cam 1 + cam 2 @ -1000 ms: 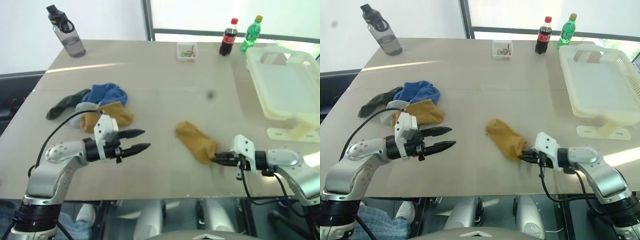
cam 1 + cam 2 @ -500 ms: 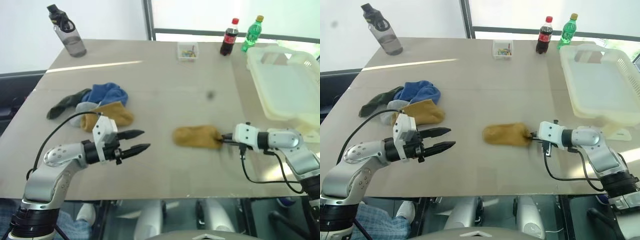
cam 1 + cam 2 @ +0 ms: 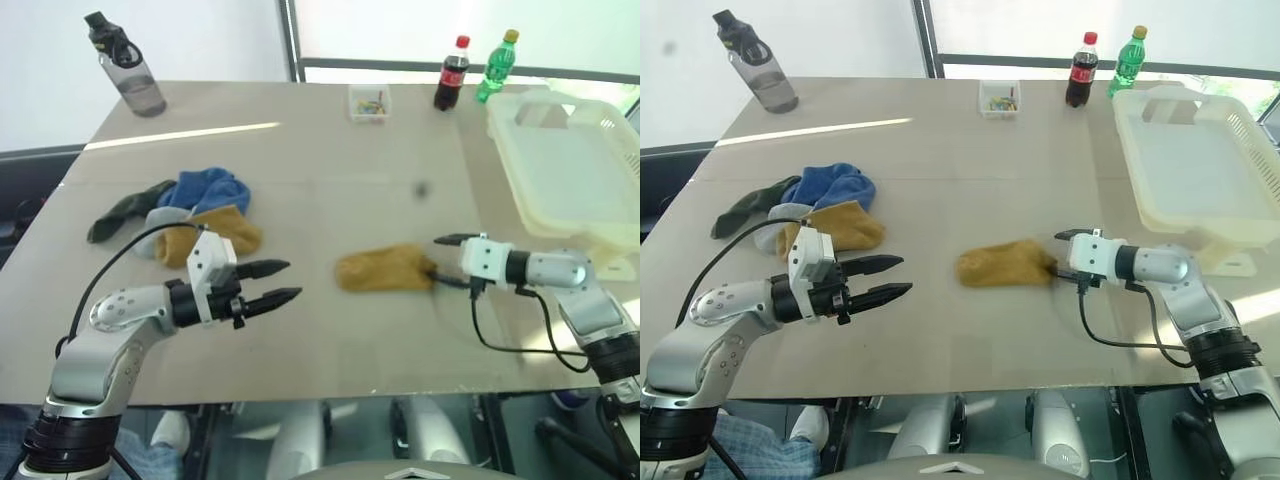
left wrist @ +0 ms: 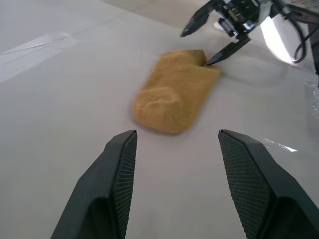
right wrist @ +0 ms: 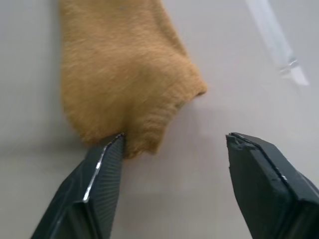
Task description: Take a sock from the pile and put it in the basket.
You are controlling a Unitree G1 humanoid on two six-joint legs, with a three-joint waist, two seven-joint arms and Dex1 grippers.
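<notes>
A mustard sock point(image 3: 385, 270) lies flat on the table by itself, right of centre. My right gripper point(image 3: 443, 262) is open at its right end, and one finger point(image 5: 102, 174) touches the cuff of the sock point(image 5: 119, 74). The pile point(image 3: 185, 210) of blue, dark green, grey and mustard socks sits at the left. Just in front of it my left gripper point(image 3: 292, 280) hovers open and empty, pointing toward the lone sock point(image 4: 174, 92). The left wrist view also shows the right gripper point(image 4: 194, 49) beyond the sock. The basket point(image 3: 505, 150), translucent white, stands at the far right with nothing showing inside.
A grey water bottle point(image 3: 125, 65) stands at the far left corner. A small clear box point(image 3: 370, 100), a cola bottle point(image 3: 450, 75) and a green bottle point(image 3: 497, 68) line the far edge. A black cable point(image 3: 500, 335) loops under my right wrist.
My right gripper dragged the mustard sock, then opened and let it go. The sock now lies flat. The left arm has kept still.
</notes>
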